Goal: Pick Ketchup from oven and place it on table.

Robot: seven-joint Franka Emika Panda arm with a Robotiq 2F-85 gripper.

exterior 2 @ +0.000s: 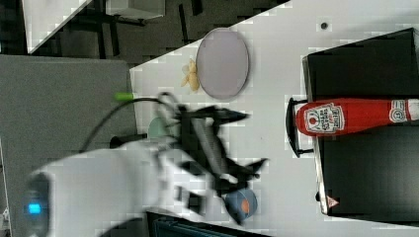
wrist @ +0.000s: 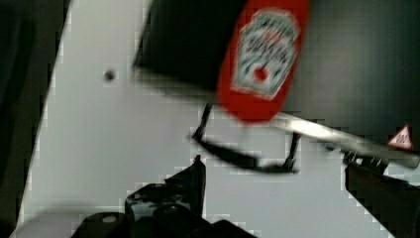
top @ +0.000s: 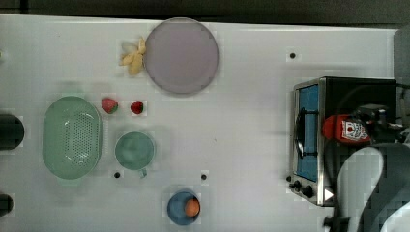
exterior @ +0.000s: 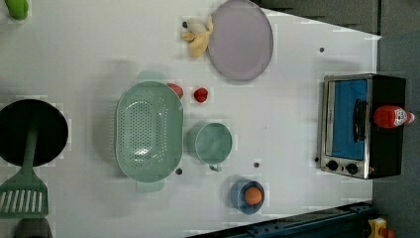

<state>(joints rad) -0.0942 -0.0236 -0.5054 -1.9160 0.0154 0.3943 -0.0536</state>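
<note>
Evidently the ketchup (exterior 2: 346,116) lies on its side on top of the oven (exterior 2: 365,163), base overhanging the door handle – an easy reach; the gripper (wrist: 277,178) hovers short of it, fingers apart and empty, lined up for approach; table (top: 241,121) below

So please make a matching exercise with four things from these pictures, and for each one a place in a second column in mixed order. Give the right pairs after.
Things:
1. ketchup
2. orange ball
3. peeled banana
4. two strawberries

Places:
A. inside the small blue bowl
B. lying on top of the oven
C. beside the round grey plate
D. on the table between the green colander and the plate

Pairs: 1-B, 2-A, 3-C, 4-D
</note>
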